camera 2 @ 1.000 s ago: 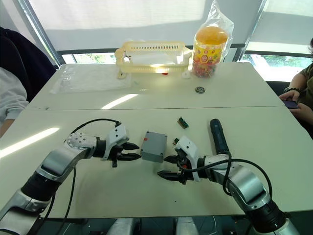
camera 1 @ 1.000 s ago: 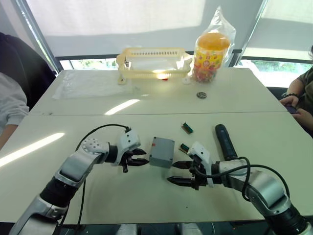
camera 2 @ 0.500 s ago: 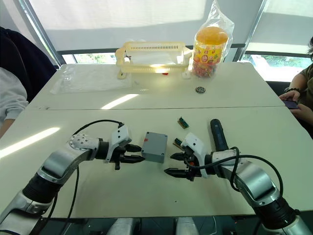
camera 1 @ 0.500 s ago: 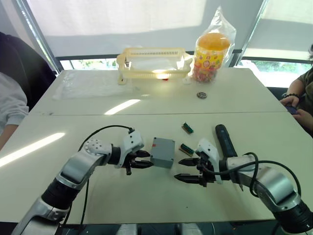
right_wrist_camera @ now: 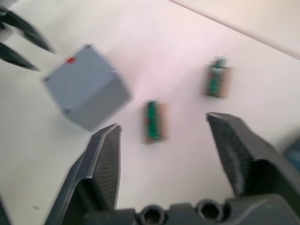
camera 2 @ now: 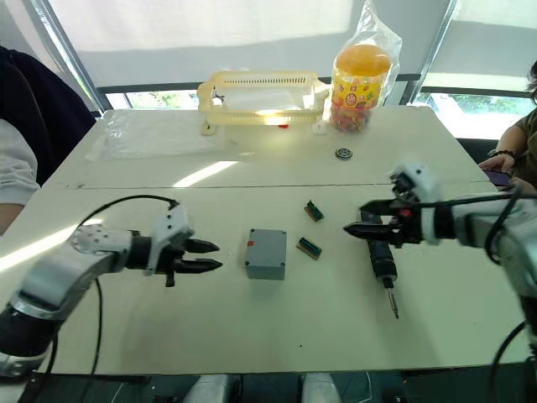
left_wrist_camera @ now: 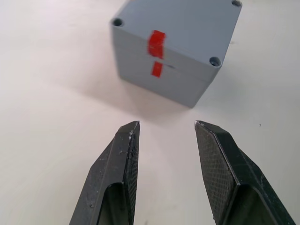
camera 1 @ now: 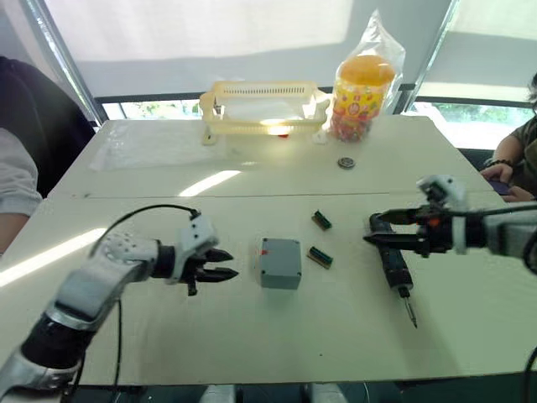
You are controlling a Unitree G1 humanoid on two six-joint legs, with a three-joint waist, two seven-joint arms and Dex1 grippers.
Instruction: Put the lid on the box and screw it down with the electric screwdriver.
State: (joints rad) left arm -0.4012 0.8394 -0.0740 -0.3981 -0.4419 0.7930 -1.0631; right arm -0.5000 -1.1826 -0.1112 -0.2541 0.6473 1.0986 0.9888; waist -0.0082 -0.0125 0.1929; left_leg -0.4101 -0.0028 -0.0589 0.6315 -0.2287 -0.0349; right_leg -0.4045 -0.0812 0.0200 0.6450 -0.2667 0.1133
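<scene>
the box point(camera 1: 279, 262) is sitting closed under the lid point(left_wrist_camera: 185, 26) mid-tabletop point(camera 1: 252, 344); the left tool point(camera 1: 220, 264) is hovering just beside it, released; the right tool point(camera 1: 379, 234) is hanging spread and empty over the electric screwdriver point(camera 1: 393, 267), which is lying near two green pieces point(camera 1: 319, 256).

Box point(camera 1: 279, 262): centre of the frame, on the table point(camera 1: 252, 336).
Lid point(left_wrist_camera: 190, 28): on top of the box.
Screwdriver point(camera 1: 393, 267): right of the box, lying flat.
Left hand point(camera 1: 220, 264): left of the box, apart.
Right hand point(camera 1: 376, 228): right of frame, above the screwdriver's far end.
Basket point(camera 1: 262, 107): upper centre.
</scene>
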